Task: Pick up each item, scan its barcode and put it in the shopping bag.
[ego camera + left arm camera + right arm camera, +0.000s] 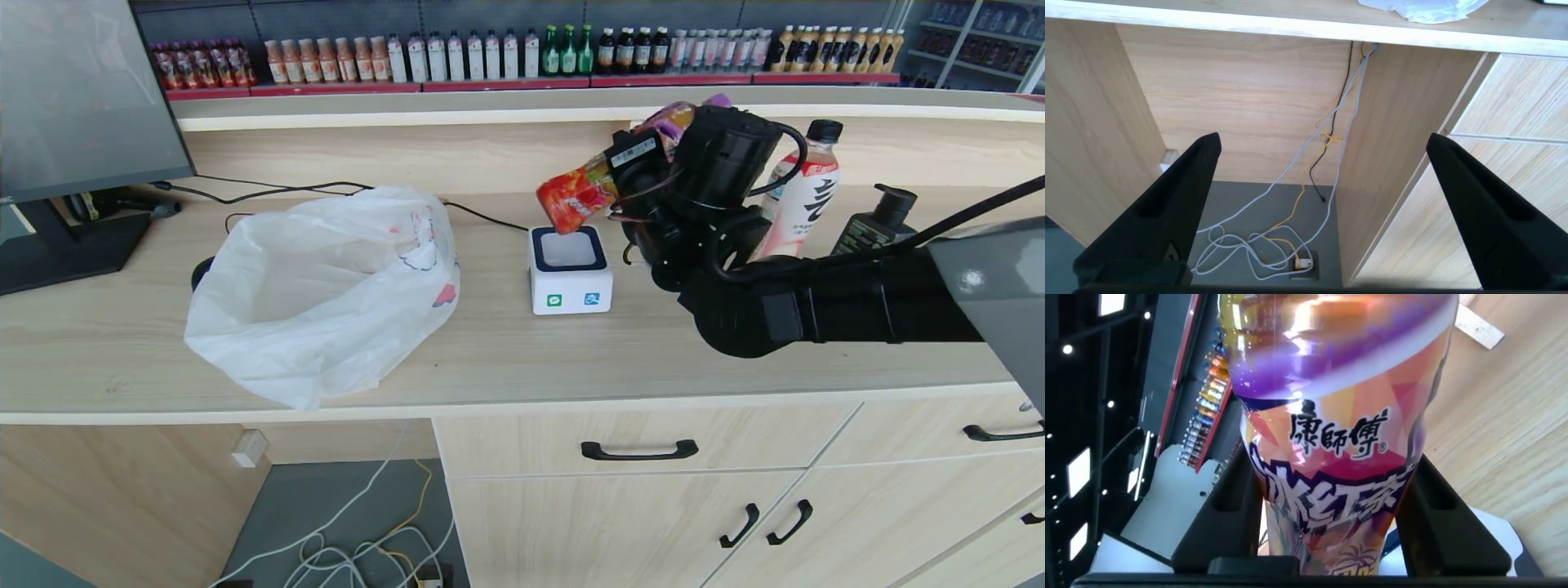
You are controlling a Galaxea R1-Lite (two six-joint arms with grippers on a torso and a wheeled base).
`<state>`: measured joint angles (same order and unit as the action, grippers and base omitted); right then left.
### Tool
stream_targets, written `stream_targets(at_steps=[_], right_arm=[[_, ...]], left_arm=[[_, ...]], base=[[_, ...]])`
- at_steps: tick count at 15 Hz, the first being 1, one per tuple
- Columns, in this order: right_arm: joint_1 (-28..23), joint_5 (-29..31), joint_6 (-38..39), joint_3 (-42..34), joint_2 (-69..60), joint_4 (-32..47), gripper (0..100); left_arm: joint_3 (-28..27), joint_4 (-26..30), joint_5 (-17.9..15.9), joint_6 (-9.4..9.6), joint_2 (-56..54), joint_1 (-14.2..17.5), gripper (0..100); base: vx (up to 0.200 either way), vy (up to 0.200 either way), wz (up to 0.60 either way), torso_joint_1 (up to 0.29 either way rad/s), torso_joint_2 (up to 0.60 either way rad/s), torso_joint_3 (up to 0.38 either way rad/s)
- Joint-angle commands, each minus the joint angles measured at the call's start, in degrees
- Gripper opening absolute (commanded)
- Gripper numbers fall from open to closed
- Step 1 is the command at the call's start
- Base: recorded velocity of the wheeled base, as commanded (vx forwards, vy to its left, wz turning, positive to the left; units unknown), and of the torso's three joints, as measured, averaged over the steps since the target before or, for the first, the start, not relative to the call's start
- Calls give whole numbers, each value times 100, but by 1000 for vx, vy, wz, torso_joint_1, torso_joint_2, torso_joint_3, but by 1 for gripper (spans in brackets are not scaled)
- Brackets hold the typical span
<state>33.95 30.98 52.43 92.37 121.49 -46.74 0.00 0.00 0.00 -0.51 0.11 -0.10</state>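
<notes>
Head view – right gripper (635, 167): held over the counter (522, 351), above and just behind the scanner (569, 268).
Head view – jaw state: closed around the orange bottle (580, 192), gripping it near the middle.
Head view – orange bottle: off the counter and tilted close to horizontal. Its orange end points down toward the scanner's top window, with a gap between them.
Head view – scanner: white cube with a dark-framed top, standing mid-counter.
Head view – shopping bag (326, 286): white plastic, slumped on the counter on the robot's left of the scanner, apart from it.
Head view – items waiting: black-capped bottle (804, 192) and dark pump bottle (873, 224), both upright on the counter behind the right arm.
Head view – surroundings: monitor (82, 90) at the counter's left end; shelf (522, 53) lined with drinks at the back.

Left wrist view – left gripper (1321, 140): low, below the counter edge, facing the open bay under it.
Left wrist view – jaw state: fingers (1167, 212) spread wide, nothing between them.
Left wrist view – bay: loose cables (1257, 245) on the floor.

Right wrist view – jaw state: both fingers (1229, 514) press against the sides of the orange bottle (1339, 457).
Right wrist view – orange bottle: printed label faces the camera, with wood counter behind it.
</notes>
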Motion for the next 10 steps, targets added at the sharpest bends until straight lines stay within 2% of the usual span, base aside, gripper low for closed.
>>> stream_targets(at_steps=[1,4,6,8,10], right_arm=[[121,14,-102,-149,-539,24,0],[331,-13,-954,-413,-1005,-397,0],[270,-303,-2123,-799,-1251,-1250,0],[208,-1305,-3318,-1582,-1506,-2305,0],[103,-2386,-4224,-2522,-1884,-2621,0]], left_arm=[[0,0,0,-2,-2,-8,100],[0,0,0,-2,-2,1,100],[0,0,0,-2,-2,1,100],[0,0,0,-2,-2,1,100],[0,0,0,-2,-2,1,100]], base=[[0,0,0,0,0,0],[0,0,0,0,0,0],[0,0,0,0,0,0],[0,0,0,0,0,0],[0,0,0,0,0,0]])
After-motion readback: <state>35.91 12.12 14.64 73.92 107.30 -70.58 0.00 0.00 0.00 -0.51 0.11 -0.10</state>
